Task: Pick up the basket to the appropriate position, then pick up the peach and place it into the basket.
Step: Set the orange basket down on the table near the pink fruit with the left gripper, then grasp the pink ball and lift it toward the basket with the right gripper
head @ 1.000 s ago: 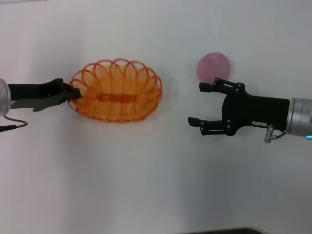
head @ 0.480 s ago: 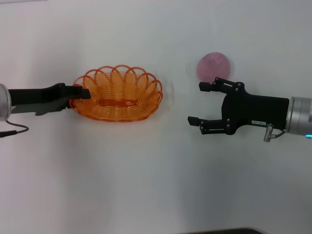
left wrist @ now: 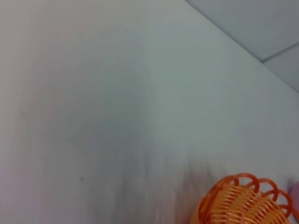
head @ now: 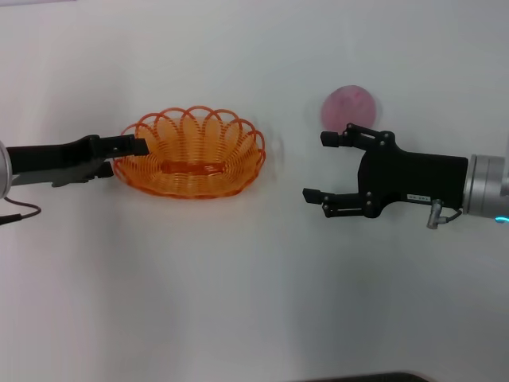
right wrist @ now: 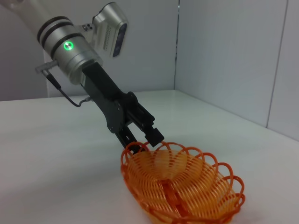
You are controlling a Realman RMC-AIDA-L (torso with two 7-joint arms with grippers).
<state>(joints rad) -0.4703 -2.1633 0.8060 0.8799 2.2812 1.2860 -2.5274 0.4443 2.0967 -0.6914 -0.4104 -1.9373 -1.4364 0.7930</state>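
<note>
Right gripper [head: 316, 165] nudged toward basket [head: 191, 153]; left gripper [head: 134, 148] spread at rim

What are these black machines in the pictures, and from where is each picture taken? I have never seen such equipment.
They are the two arms of one robot, each ending in a gripper. One picture looks down from the robot's head; the other two come from cameras on its wrists. On the white table lie an orange wire basket and a pink peach. The left gripper is at the basket's rim; the right wrist view shows its fingers open astride the wire, so it does not clamp it. The right gripper is open and holds nothing, near the peach. The left wrist view shows mostly table and an edge of the basket.
</note>
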